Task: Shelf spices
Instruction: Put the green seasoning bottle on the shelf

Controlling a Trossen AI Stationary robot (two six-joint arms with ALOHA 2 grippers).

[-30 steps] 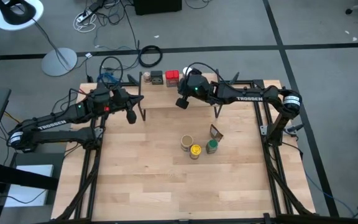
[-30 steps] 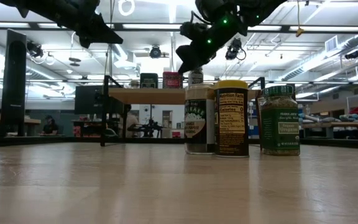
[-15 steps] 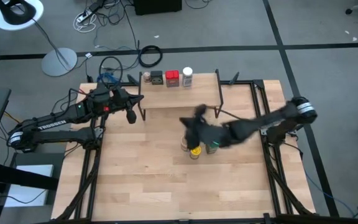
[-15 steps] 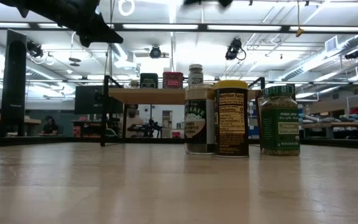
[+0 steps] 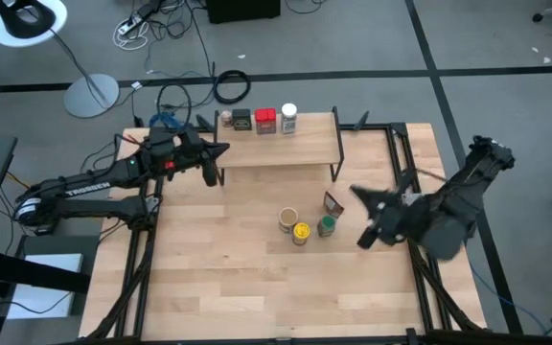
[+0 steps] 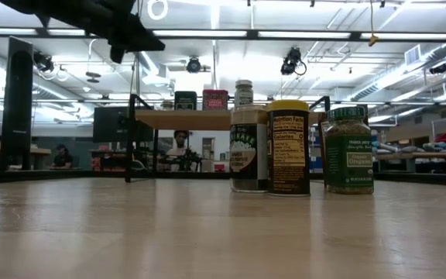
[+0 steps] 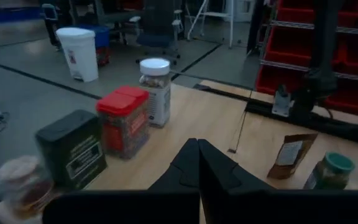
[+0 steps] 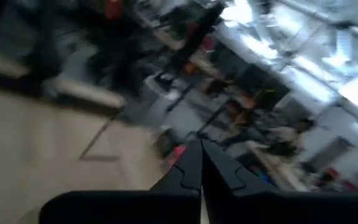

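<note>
The spices are partly put away. Four of them stand in a row on the shelf [image 5: 295, 150], which sits at the far edge of the tabletop [image 5: 228, 287]: a small tan-capped jar [image 5: 226, 120], a dark tin [image 5: 242, 120], a red tin [image 5: 265, 119] and a white-lidded jar [image 5: 288, 118]. Four more wait near the middle of the tabletop: a brown canister [image 5: 287, 219], a yellow-lidded jar [image 5: 301, 232], a green jar [image 5: 327, 225] and a flat brown packet [image 5: 333, 203]. So I think about half the job is done. The shelf has a smooth, pale wooden board and thin black metal legs. The tins are boxy, and the jars are round with paper labels. The white-lidded jar looks like clear glass. The left claw [image 5: 209, 163] hangs over the left end of the shelf, with its fingers pressed together and nothing in them. The right claw [image 5: 367, 218] is near the right edge of the tabletop, beside the waiting jars, and its fingers are together and empty too.
</note>
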